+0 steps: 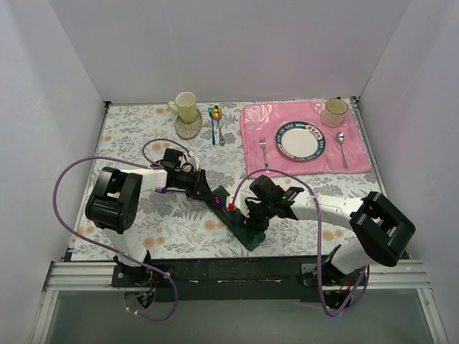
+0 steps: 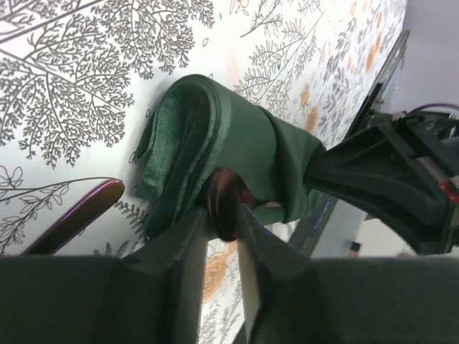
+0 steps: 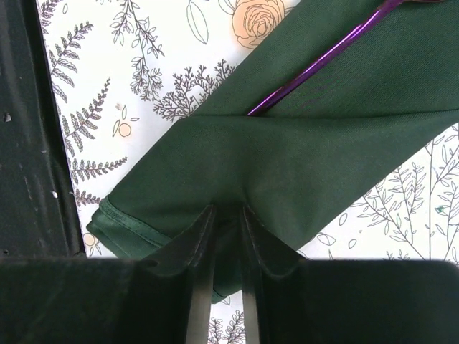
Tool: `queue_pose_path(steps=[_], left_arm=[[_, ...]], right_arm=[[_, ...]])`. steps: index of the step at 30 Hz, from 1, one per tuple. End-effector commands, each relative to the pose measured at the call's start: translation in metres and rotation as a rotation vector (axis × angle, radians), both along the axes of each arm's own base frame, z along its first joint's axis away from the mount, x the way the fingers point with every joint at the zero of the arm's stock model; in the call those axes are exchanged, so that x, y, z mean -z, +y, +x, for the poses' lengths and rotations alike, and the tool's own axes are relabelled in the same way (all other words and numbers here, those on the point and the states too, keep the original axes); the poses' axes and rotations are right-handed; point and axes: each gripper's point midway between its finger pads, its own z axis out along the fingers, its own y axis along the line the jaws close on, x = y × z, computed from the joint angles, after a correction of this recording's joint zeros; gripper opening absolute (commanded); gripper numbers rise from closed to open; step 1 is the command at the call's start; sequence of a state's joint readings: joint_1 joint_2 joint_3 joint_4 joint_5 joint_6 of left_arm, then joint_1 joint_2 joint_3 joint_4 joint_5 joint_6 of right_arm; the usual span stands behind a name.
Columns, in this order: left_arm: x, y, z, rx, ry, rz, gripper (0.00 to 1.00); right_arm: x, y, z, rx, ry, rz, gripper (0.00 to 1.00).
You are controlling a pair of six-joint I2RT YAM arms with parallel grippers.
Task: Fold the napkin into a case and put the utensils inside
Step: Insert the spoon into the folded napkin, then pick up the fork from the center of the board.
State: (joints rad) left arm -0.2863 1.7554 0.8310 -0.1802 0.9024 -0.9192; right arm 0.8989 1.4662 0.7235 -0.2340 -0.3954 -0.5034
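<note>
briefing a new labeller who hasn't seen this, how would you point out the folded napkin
Look at the floral tablecloth, near its front edge, closer than the pink placemat. The napkin is the narrow strip lying diagonally there. It alone is plain dark green cloth, with a purple utensil running into its fold.

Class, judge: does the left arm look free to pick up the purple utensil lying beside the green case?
Probably not yet: the left gripper is pinched on the other purple utensil at the case. The loose utensil itself lies close, uncovered.
</note>
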Motion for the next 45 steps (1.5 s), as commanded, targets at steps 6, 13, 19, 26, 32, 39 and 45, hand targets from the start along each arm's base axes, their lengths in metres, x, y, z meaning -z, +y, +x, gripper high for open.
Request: queue_pose_path(steps=[6,13,19,26,32,39,45], left_arm=[[-0.067,0.031,0.046,-0.049,-0.237,0.009,0.44],[-0.107,0.150,0.101,-0.346,-0.302,0.127,0.46],[-0.086,0.228,0.078,-0.613,-0.209,0.269,0.50],[-0.030,0.262,0.049,-0.687,-0.009,0.263,0.49],[-0.012,0.251,0.050,-0.663,0.002,0.171,0.46],[0.008,0.239,0.050,-0.709,0.093,0.077,0.42],[0.019,0.236,0.051,-0.709,0.124,0.071,0.39]], right_arm=[[-0.025,0.011,0.007,-0.001,-0.040,0.052,0.36],[-0.061,0.024,0.019,0.026,-0.072,0.103,0.49],[-0.078,0.038,0.034,0.062,-0.082,0.127,0.54],[-0.083,0.039,0.048,0.103,-0.072,0.122,0.63],[-0.082,0.035,0.057,0.136,-0.040,0.104,0.65],[-0.079,0.030,0.066,0.163,-0.028,0.091,0.65],[-0.080,0.026,0.072,0.184,-0.014,0.090,0.65]])
